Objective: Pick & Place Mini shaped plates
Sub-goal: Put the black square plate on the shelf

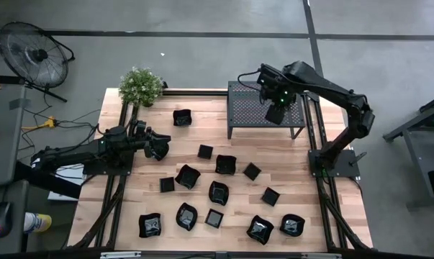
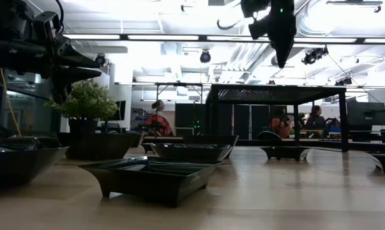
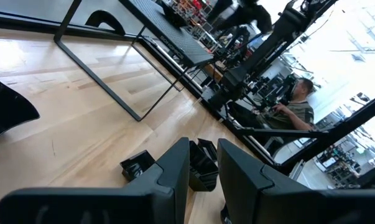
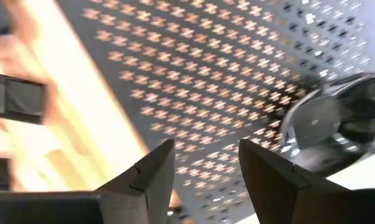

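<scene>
Nearest to the low camera, a shallow square plate [image 2: 150,177] is seen resting flat on the worktop [image 1: 303,187], with further dishes behind it.

At the left, the left gripper [image 1: 159,149] is held above the worktop just beside the group. Its fingers are parted by a narrow gap, and nothing is seen between them in the left wrist view. This arm is judged to be waiting.

Across the middle, the mini shaped plates [image 1: 188,176] lie scattered over the worktop, most of them apart from one another and a few nearly touching.

At the right rear, the perforated rack [image 1: 249,108] stands on the worktop, and the right gripper [image 1: 276,111] hangs over its top. The jaws are partly open and empty. In the right wrist view a glossy plate [image 4: 321,127] is seen lying on the rack top beside the fingers, not between them.

The step in hand is judged to be the release and withdrawal at the rack. It would be done well if the jaws were kept open and the gripper were raised straight up before any sideways travel, so that the plate is not caught by a fingertip and dragged across the perforated top. Only once clear of the rack should the next plate be approached. An isolated plate is best chosen, so that its neighbours are not disturbed.
</scene>
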